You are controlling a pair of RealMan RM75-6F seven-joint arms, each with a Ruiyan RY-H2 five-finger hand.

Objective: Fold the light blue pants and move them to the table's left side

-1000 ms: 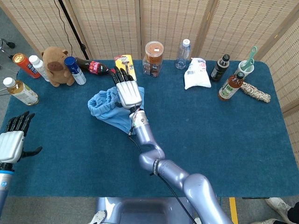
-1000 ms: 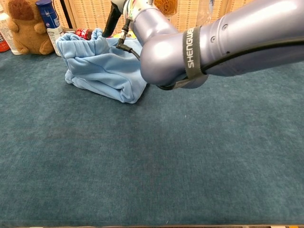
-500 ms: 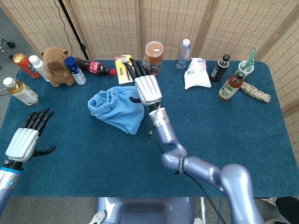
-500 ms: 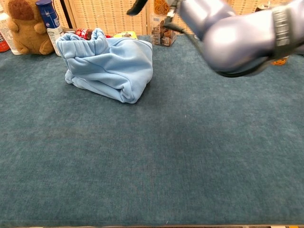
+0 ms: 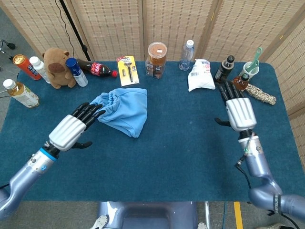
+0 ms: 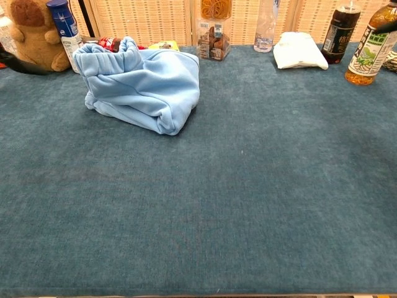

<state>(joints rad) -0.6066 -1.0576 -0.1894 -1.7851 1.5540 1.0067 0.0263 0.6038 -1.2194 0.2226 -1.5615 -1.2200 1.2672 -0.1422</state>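
The light blue pants (image 5: 123, 109) lie bunched in a folded bundle on the blue table (image 5: 181, 157), left of centre; the chest view shows the pants (image 6: 144, 84) at upper left with the elastic waistband on top. My left hand (image 5: 71, 130) is open, fingers spread, with its fingertips (image 5: 93, 112) in the air, still short of the bundle, holding nothing. My right hand (image 5: 237, 111) is open over the table's right side, far from the pants. Neither hand's body shows in the chest view.
Along the back edge stand a stuffed brown toy (image 5: 58, 67), several bottles (image 5: 76, 71), a cola bottle (image 5: 100, 69), a yellow razor pack (image 5: 127, 70), a snack jar (image 5: 156, 59), a water bottle (image 5: 187, 55) and a white bag (image 5: 200, 75). A tea bottle (image 5: 20, 93) stands far left.
My right hand has let go of the pants and swung far to the right side. My left hand has moved in from the table's left edge toward the bundle.
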